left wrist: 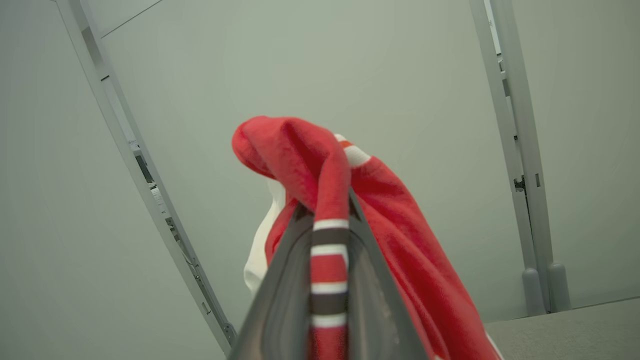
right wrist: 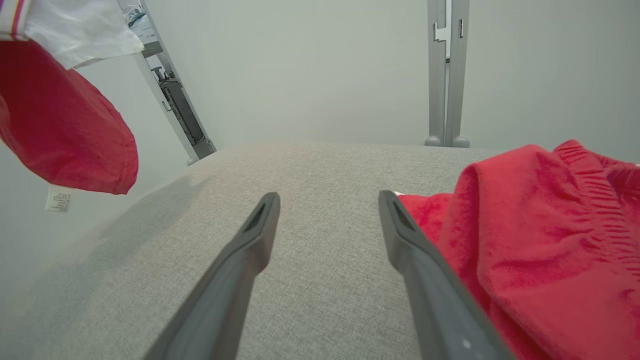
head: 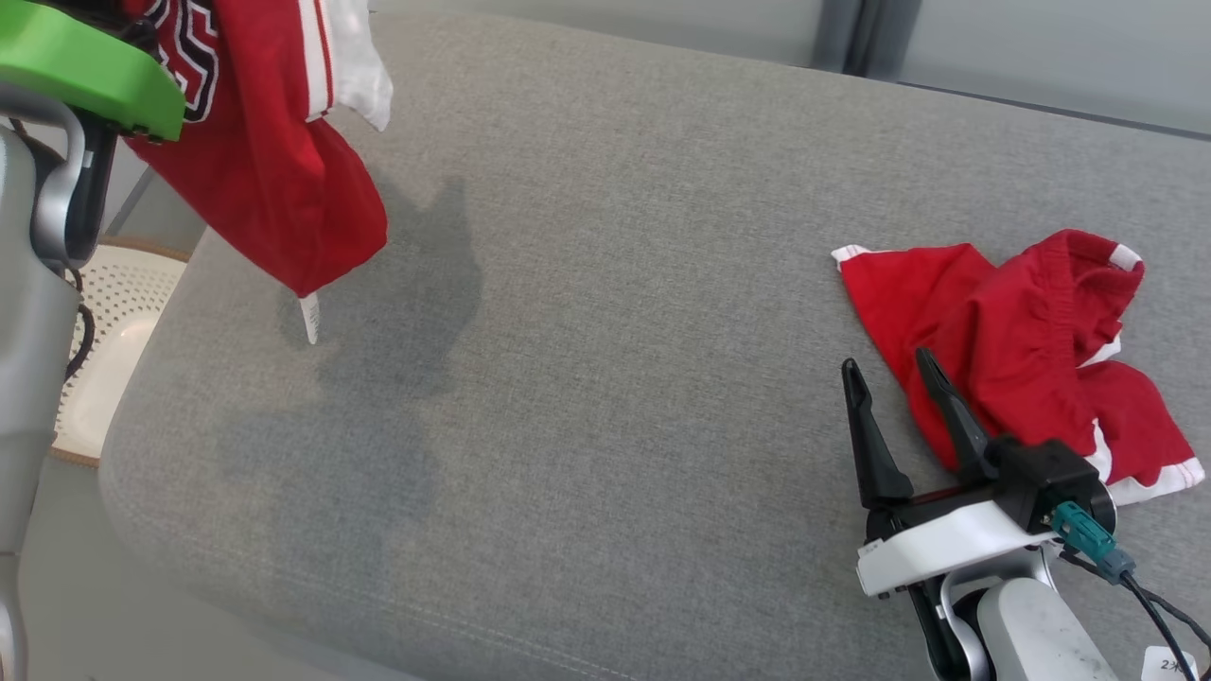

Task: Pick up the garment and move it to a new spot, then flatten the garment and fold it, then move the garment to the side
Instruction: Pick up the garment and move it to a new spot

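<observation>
Head view: red jersey [head: 274, 189] hangs upper left
Left gripper [left wrist: 326, 206]: clamped on jersey
Right gripper [head: 886, 361]: fingers apart, beside shorts [head: 1031, 331] lower right

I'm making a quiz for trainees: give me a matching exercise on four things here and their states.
Things: 1 left hand; 2 right hand; 3 jersey; 4 shorts.
States: a lies crumpled on the grey surface; b open, empty; c hangs in the air; d shut on the jersey.
Pairs: 1-d, 2-b, 3-c, 4-a.
</observation>
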Tool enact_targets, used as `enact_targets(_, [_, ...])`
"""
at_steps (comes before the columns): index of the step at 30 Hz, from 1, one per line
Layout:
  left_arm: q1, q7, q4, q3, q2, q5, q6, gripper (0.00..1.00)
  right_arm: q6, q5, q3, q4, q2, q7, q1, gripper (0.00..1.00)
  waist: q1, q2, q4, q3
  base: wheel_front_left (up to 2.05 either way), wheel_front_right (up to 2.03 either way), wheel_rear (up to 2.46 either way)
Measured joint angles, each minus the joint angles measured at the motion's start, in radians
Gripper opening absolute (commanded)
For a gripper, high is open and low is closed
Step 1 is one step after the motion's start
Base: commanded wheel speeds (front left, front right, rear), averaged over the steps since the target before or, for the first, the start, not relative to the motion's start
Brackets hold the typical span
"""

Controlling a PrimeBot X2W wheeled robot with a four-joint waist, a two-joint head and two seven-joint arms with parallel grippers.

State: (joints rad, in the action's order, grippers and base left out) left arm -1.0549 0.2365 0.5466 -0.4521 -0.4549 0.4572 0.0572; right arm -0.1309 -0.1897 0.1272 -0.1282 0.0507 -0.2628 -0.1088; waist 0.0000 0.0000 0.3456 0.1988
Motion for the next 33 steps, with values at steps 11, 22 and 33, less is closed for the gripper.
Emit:
enact_targets(11, [-0.033,0.012,0.052,0.021,-0.041,0.000,0.005,0.00,0.000,0.002,0.020,0.022,0.029,0.002,-0.021,1.00,0.0000,0.0000,0.011,0.052,0.00,0.00,0.00])
enact_targets(22, [0.025,0.025,0.235,0.068,-0.006,0.049,0.015,0.00,0.000,0.018,0.043,0.107,0.051,0.037,-0.030,1.00,0.0000,0.0000,-0.075,0.096,0.00,0.00,0.00])
enact_targets(33, [0.099,0.026,0.425,0.130,0.040,0.064,0.042,0.00,0.000,0.025,0.057,0.153,0.056,0.053,-0.039,1.00,0.0000,0.0000,-0.172,0.155,0.00,0.00,0.00])
